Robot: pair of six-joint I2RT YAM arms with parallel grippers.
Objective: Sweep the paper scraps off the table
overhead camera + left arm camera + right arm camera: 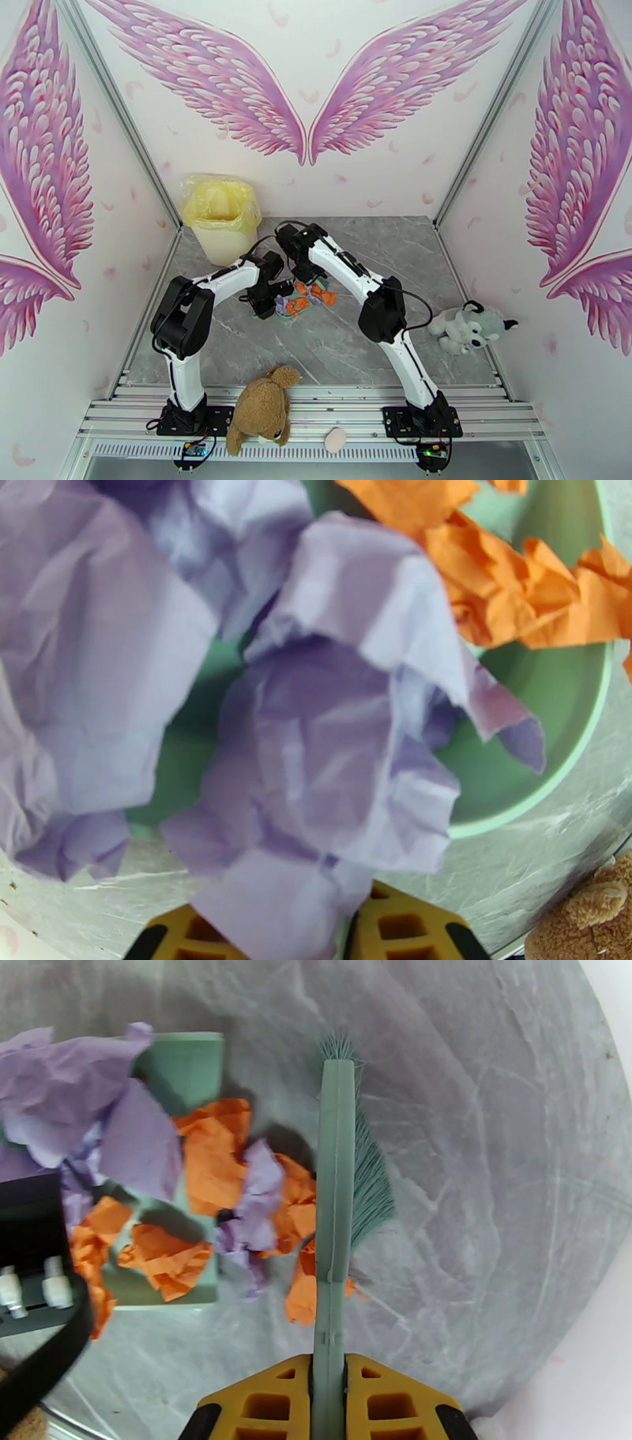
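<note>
Grey table [490,1118] bears paper scraps [237,1181] ahead-left of the right gripper [329,1386], its fingers clamped on the brush [336,1157] handle; several sit in the dustpan [186,1063]. Likely featherlight and soft: nudge with bristles. Paper partly hides what the left gripper [351,934] holds: the dustpan.

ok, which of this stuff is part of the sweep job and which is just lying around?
Job: paper scraps, dustpan, brush, table, lined bin (probably for dumping).
Lying about: brown plush toy, grey husky plush, small pink object at the near edge.
</note>
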